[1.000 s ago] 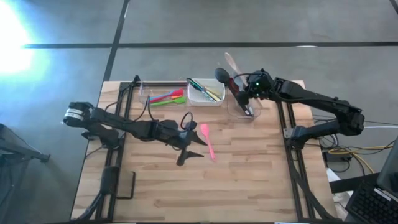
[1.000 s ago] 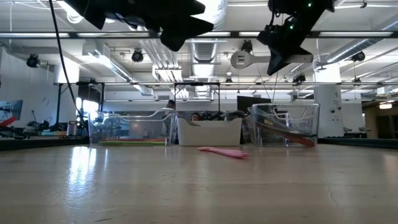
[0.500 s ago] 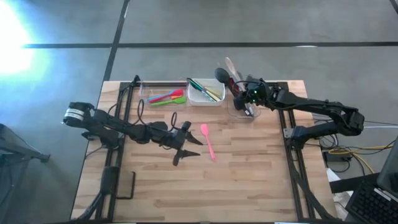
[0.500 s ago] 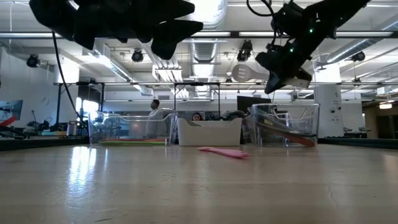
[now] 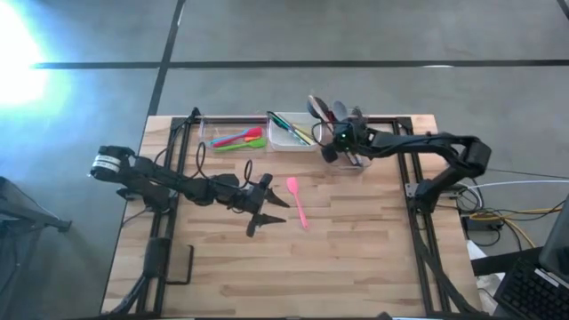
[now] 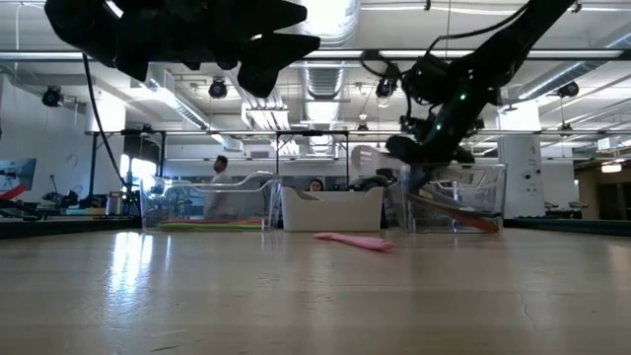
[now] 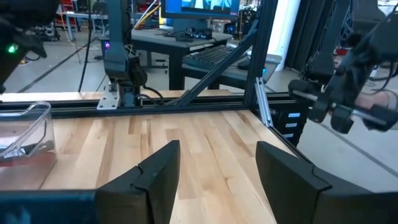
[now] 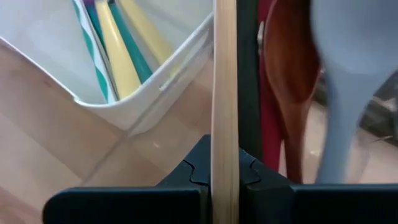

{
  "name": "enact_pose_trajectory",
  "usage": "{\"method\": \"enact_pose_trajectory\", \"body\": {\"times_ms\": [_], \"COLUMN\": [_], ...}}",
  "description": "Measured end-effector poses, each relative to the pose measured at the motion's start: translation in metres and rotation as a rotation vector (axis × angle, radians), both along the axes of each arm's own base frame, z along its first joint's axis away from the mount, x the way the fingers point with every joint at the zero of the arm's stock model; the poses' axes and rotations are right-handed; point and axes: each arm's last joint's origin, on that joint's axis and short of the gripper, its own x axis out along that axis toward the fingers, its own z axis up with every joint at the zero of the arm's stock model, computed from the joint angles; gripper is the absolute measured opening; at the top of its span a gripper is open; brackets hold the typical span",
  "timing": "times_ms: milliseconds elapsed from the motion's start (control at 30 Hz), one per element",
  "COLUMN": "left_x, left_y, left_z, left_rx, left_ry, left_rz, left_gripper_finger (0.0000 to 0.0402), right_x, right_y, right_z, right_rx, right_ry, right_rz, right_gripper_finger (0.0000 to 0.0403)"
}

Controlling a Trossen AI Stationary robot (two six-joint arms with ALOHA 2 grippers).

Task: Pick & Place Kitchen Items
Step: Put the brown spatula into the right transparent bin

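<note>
Your right gripper (image 5: pixel 331 148) is clamped on a wooden handle (image 8: pixel 224 93), which runs up between its fingers (image 8: pixel 186 174); it sits at the near left corner of the clear tub (image 5: pixel 348 156) at the table's back right, just beside the white tub (image 5: pixel 293 142). Room there is tight: the white tub's wall is right next to the handle, and the clear tub still holds a red utensil (image 8: pixel 270 93), a grey one (image 8: pixel 345 74) and a black ladle (image 5: pixel 317 106). Since a second ago this gripper has come down to the clear tub, shifting only slightly left, and the arm now slopes down steeply. Your left gripper (image 5: pixel 264 210) hangs above mid-table with its fingers (image 7: pixel 158 180) apart and nothing between them; it has drawn back slightly from the pink spatula (image 5: pixel 297 203), which lies flat on the wood just to its right, untouched. Bare board lies all round it toward the front edge (image 5: pixel 293 313). The left clear tub (image 5: pixel 233 140) at the back holds red, pink and green utensils.
</note>
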Motion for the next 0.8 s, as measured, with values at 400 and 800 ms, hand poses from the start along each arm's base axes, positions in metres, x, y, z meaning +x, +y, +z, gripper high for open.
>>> {"method": "enact_pose_trajectory", "body": {"times_ms": [400,800], "left_x": [-0.0009,-0.0012], "left_y": [-0.0005,-0.0012], "left_z": [-0.0034,-0.0031], "left_rx": [-0.019,-0.016], "left_ry": [0.029,0.027], "left_rz": [-0.007,-0.043], "left_gripper_finger": [0.0211,0.0211], "right_x": [0.0018,0.0011], "right_y": [-0.0044,-0.0036], "right_z": [-0.0102,-0.0096], "right_rx": [-0.038,-0.042], "right_ry": [0.067,0.074], "right_rz": [-0.064,-0.067], "right_gripper_finger": [0.0008,0.0009]}}
